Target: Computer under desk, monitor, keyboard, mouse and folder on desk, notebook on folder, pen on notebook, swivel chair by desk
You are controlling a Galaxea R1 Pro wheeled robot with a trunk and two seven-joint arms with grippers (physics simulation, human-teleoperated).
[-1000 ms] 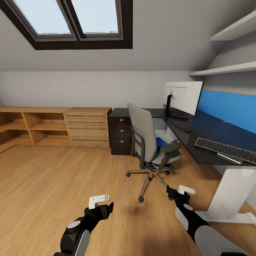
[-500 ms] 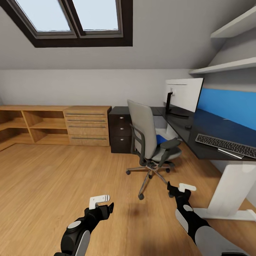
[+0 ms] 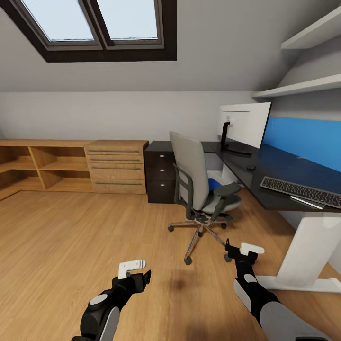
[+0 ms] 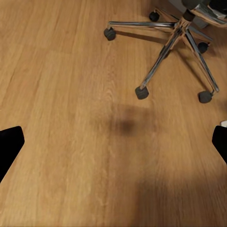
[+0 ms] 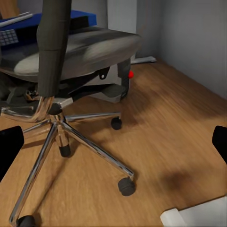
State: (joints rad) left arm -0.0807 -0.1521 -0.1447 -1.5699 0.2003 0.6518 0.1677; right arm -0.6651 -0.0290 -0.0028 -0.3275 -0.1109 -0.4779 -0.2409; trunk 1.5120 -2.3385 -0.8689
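Two grippers, my left [image 3: 137,272] and right [image 3: 241,250], hang released and empty above the wooden floor [image 3: 71,246]. I see the swivel chair [image 3: 199,189] just beside the desk [image 3: 265,189], a blue folder [image 3: 215,183] on its seat. Monitor [image 3: 244,125], mouse [image 3: 251,167] and keyboard [image 3: 300,191] sit on the desktop.

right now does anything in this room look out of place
Yes: a blue folder lies on the seat of the swivel chair instead of on the desk. The chair is turned toward the desk, its back facing the room. Nothing looks spilled or damaged.
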